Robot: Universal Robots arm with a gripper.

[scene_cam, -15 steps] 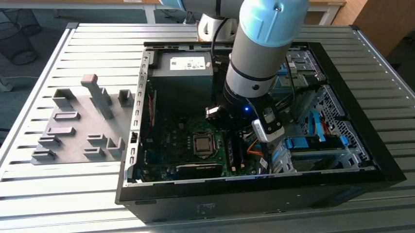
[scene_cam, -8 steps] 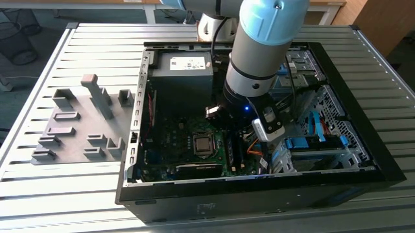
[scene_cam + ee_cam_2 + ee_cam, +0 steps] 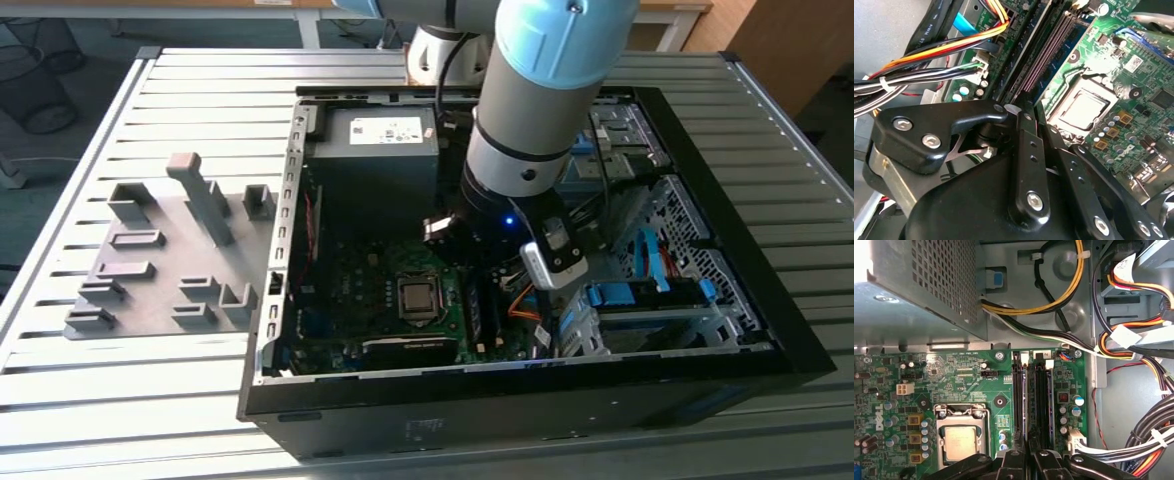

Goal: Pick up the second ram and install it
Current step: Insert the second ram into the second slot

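Your gripper was down inside the case, over the memory slots.

On the slatted metal surface (image 3: 200, 400) sat the open black case (image 3: 721, 380), its green board (image 3: 954, 370) bearing a square metal processor (image 3: 960, 442). Your gripper (image 3: 1029, 460) hovered just above the long dark slots (image 3: 1036, 400), in line with their length. The ram (image 3: 1025, 405), a thin strip, appeared to stand edge-on between the closed fingers (image 3: 1026, 155), though I couldn't be sure.

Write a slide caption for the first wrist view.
Pincer poised over the motherboard's memory slots, beside the CPU socket.
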